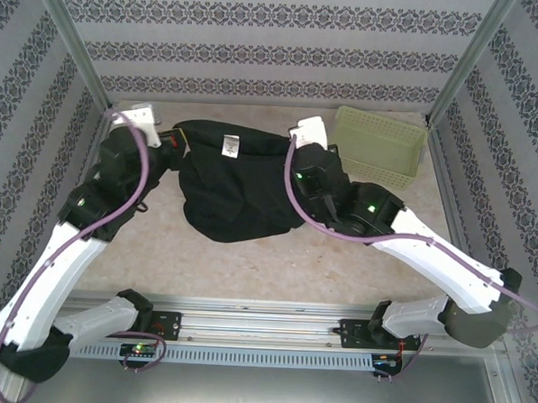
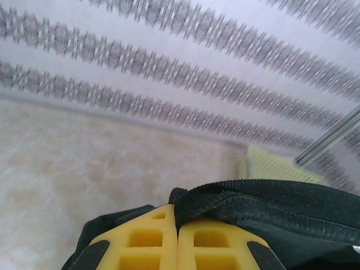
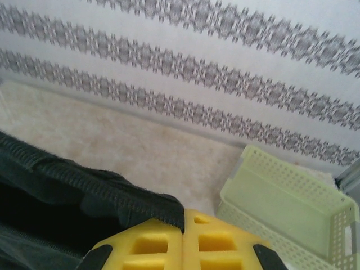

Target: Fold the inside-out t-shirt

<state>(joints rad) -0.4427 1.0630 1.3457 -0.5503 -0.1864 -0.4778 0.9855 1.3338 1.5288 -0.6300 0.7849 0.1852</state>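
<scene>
The inside-out t-shirt [image 1: 233, 195] is a black bundle stretched between my two grippers at the back of the table, its small white tag [image 1: 229, 145] facing up. My left gripper [image 1: 175, 142] holds its left end and my right gripper [image 1: 294, 156] its right end. In the left wrist view the yellow fingers [image 2: 146, 242] are shut, with a ribbed hem of the t-shirt [image 2: 270, 208] pinched in the seam of the left gripper [image 2: 178, 212]. In the right wrist view the right gripper [image 3: 183, 218] is likewise shut on a stitched edge of the t-shirt [image 3: 84, 191].
A pale green perforated basket [image 1: 380, 146] stands at the back right, close to the right gripper; the basket [image 3: 281, 202] is just right of the fingers, and a corner of the basket [image 2: 270, 166] shows behind the fabric. Patterned walls enclose the beige table [image 1: 248, 264].
</scene>
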